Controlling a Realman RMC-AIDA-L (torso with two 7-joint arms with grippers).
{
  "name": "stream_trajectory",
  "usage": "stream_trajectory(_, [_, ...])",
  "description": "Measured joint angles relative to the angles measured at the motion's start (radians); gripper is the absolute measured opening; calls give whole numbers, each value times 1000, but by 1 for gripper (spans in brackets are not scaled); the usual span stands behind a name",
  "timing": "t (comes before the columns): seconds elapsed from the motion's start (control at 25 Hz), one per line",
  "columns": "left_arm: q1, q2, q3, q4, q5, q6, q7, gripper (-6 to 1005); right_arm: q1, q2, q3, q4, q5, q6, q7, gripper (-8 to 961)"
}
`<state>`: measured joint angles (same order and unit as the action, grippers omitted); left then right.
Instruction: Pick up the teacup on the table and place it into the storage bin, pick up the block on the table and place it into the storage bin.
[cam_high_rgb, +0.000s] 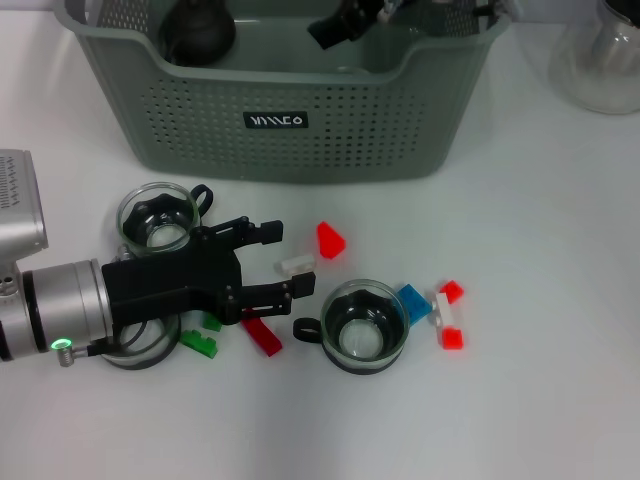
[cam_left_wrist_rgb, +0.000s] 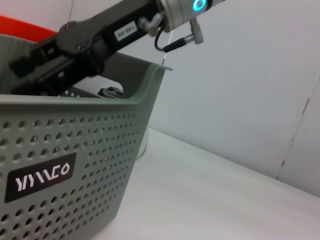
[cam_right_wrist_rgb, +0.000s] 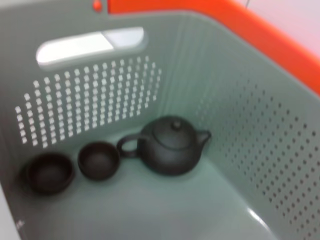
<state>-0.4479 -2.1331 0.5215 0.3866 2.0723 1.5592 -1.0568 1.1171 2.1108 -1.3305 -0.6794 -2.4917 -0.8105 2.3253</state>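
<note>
The left gripper (cam_high_rgb: 283, 262), fingers apart, sits lower left of centre; the white block (cam_high_rgb: 296, 264) lies between them, long axis across, below the storage bin (cam_high_rgb: 300, 150).

Cups and blocks on the table, bin behind them

You've got the grey-green storage bin (cam_high_rgb: 300, 120) at the back — perforated walls, black label facing you. In front stand three upright glass teacups: one (cam_high_rgb: 362, 325) mid-table, handle to the left, another (cam_high_rgb: 157, 218) near the bin's left corner, a third partly behind the gripper. Small blocks lie scattered around them — a red wedge (cam_high_rgb: 330, 240), a white one (cam_high_rgb: 296, 264), a blue one (cam_high_rgb: 413, 301) touching the middle cup.
</note>
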Motion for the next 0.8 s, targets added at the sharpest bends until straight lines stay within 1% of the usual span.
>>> stream_trajectory(0.08, [0, 1, 0, 0, 0, 1, 0, 860, -46, 0, -44, -78, 11, -3, 33, 746])
stream_trajectory(0.28, [0, 2, 0, 0, 0, 1, 0, 859, -138, -4, -137, -237, 11, -5, 113, 860])
stream_trajectory(0.56, [-1, 2, 0, 1, 0, 1, 0, 859, -219, -5, -145, -387, 21, -24, 127, 921])
stream_trajectory(0.8, [0, 2, 0, 2, 0, 4, 0, 859, -351, -7, -162, -594, 125, -33, 90, 925])
